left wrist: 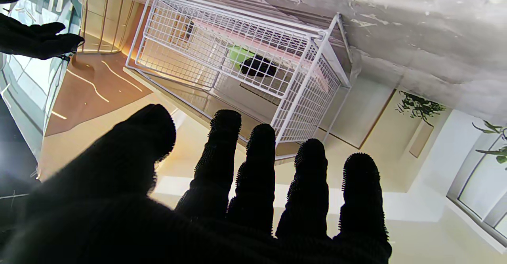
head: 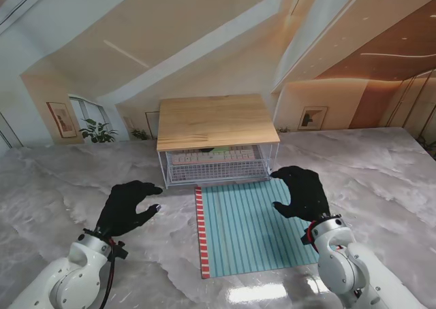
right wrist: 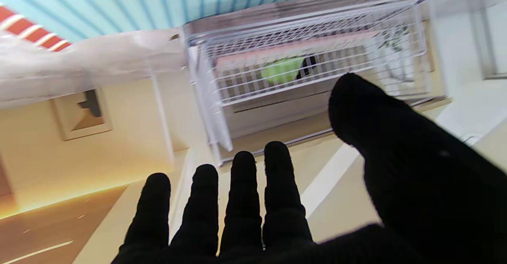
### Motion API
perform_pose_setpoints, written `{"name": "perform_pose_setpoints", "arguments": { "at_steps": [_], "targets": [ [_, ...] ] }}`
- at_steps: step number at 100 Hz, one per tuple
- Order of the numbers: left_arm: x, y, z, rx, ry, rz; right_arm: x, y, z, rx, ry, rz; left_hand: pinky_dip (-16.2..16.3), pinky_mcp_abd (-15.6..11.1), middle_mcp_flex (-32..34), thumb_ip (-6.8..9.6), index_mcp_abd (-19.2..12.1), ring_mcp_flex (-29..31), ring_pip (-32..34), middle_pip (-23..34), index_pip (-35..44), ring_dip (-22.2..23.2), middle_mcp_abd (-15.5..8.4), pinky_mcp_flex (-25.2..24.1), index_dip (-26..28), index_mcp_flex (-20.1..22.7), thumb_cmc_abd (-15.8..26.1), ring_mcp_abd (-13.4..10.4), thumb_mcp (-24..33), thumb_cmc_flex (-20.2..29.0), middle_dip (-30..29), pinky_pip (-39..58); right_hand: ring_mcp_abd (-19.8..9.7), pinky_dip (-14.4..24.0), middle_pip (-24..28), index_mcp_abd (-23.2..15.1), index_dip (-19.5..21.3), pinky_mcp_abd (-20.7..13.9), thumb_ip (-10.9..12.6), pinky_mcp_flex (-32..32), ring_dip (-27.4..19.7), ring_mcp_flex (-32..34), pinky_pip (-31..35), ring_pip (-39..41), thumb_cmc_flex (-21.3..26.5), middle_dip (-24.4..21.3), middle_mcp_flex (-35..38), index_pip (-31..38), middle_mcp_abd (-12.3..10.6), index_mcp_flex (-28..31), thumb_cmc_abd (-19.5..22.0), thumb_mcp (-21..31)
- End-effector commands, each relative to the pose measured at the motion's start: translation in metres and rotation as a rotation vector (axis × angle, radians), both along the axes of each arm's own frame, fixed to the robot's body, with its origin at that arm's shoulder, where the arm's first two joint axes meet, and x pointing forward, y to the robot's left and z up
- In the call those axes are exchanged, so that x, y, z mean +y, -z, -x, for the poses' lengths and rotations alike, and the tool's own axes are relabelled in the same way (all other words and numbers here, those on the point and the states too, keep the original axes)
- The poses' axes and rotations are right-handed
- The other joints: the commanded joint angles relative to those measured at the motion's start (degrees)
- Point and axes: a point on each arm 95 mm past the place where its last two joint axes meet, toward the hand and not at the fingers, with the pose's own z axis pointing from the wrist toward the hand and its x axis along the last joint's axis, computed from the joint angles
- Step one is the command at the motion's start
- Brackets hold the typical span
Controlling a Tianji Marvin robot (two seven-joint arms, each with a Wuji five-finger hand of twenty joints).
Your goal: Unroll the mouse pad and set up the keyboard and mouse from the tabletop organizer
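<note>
Both hands empty, fingers spread: left hand (head: 128, 205) lower left, right hand (head: 302, 190) right of centre. Mouse pad (head: 253, 229) unrolled, centre. Keyboard (head: 214, 160) and mouse (left wrist: 258, 66) inside organizer (head: 216, 122). Next: reach in, likely for keyboard.

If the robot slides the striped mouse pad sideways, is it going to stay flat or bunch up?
The mouse pad lies fully unrolled and flat, so it is probably thin and floppy; a push at one edge may buckle it. The marble table looks glossy, so it might slide easily. Both the left hand and right hand are open.
</note>
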Motion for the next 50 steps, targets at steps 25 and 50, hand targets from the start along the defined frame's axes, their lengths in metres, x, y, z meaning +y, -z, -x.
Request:
{"name": "perform_pose_setpoints", "arguments": {
  "at_steps": [25, 50],
  "targets": [
    [0.009, 0.001, 0.005, 0.004, -0.032, -0.004, 0.052, 0.002, -0.022, -0.003, -0.18, 0.067, -1.02, -1.75, -2.18, -0.61, 1.07, -3.21, -0.68, -0.54, -3.1, -0.48, 0.51, -0.65, -1.7, -0.81, 0.48, -2.09, -1.2, -1.38, -0.04, -1.9, -3.6, -4.85, -0.54, -0.96, -1.25, -3.57, -0.44, -0.43, -1.02, -1.68, -0.13, -1.43, -1.4, -0.49, -2.41, 1.09, -2.05, -5.07, 1.2, 1.9],
    [0.015, 0.003, 0.008, 0.002, -0.045, -0.002, 0.085, 0.003, -0.043, 0.005, -0.235, 0.121, -1.15, -1.85, -2.37, -0.48, 1.17, -3.34, -0.7, -0.49, -3.95, -0.52, 0.51, -0.6, -2.18, -0.65, 0.53, -2.16, -1.47, -1.25, -0.03, -2.19, -3.89, -8.38, -4.42, -0.83, -2.0, -4.27, -0.28, -0.66, -2.76, -1.61, -3.4, -4.69, -1.68, -2.3, -2.34, 2.06, -2.1, -7.6, 2.73, 1.31]
  ]
}}
